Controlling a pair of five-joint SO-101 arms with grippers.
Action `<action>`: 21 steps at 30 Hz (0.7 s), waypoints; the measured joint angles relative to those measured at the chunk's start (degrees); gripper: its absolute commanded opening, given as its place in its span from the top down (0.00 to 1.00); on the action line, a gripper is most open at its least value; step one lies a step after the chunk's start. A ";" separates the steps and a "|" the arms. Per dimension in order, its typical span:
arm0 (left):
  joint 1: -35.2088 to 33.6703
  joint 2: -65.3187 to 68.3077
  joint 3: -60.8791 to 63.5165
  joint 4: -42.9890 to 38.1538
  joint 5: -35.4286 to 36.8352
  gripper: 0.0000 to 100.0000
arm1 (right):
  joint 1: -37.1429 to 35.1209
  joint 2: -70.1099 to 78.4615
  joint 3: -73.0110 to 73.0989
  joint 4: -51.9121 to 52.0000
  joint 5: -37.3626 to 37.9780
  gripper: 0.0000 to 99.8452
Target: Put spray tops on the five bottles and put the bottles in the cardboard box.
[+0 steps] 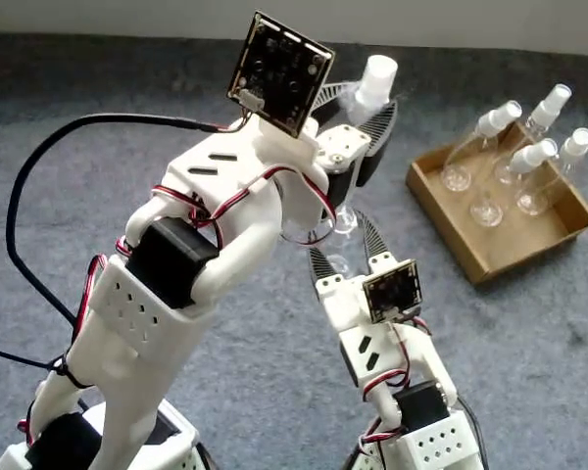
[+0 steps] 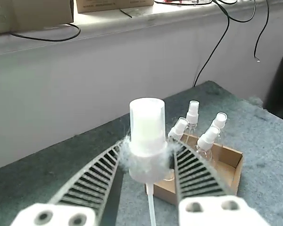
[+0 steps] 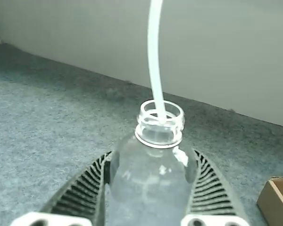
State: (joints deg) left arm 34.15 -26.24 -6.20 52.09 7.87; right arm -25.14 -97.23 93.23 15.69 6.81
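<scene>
My left gripper (image 1: 365, 103) (image 2: 148, 148) is shut on a white spray top (image 1: 377, 78) (image 2: 146, 136), held upright above the table. The top's thin dip tube (image 2: 151, 207) (image 3: 154, 70) hangs straight down, and its lower end sits inside the open neck of a clear bottle (image 3: 153, 174) (image 1: 339, 257). That bottle stands upright with my right gripper (image 1: 341, 240) (image 3: 153, 160) shut around its body, directly below the left gripper. The cardboard box (image 1: 441, 211) (image 2: 228, 157) lies to the right and holds several clear bottles (image 1: 514, 162) (image 2: 208, 139) with white spray tops on.
Grey carpet-like cloth (image 1: 490, 372) covers the table. A pale wall (image 3: 226, 56) rises just behind its far edge. A black cable (image 1: 39, 166) loops over the cloth on the left. A corner of the box (image 3: 278, 197) is close to my right gripper.
</scene>
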 measured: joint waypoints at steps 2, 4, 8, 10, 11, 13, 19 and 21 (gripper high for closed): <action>0.00 0.00 0.00 0.00 -0.26 1.00 | 0.00 0.00 0.00 0.00 0.00 0.89; 0.00 0.00 0.00 0.00 -0.44 1.00 | 0.00 0.00 0.00 0.00 0.00 0.89; 0.00 0.00 0.44 -2.46 -0.44 1.00 | 0.00 0.00 0.00 0.00 0.00 0.89; 0.18 0.00 0.44 -3.08 -0.44 1.00 | 0.00 0.00 -0.09 0.00 0.00 0.89; 0.26 0.00 0.44 -3.25 -0.44 1.00 | 0.00 0.00 -0.09 0.00 0.00 0.89; 0.26 0.00 0.44 -3.34 -0.44 1.00 | 0.00 0.00 -0.09 0.00 0.00 0.89; 0.18 0.00 0.44 -3.52 -0.44 1.00 | 0.00 0.00 -0.09 0.00 -0.09 0.89; 0.18 0.00 0.44 -3.52 -0.44 1.00 | 0.00 0.00 -0.09 0.00 -0.09 0.89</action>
State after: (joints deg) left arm 34.33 -26.24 -5.76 48.57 7.43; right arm -25.14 -97.23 93.14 15.69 6.73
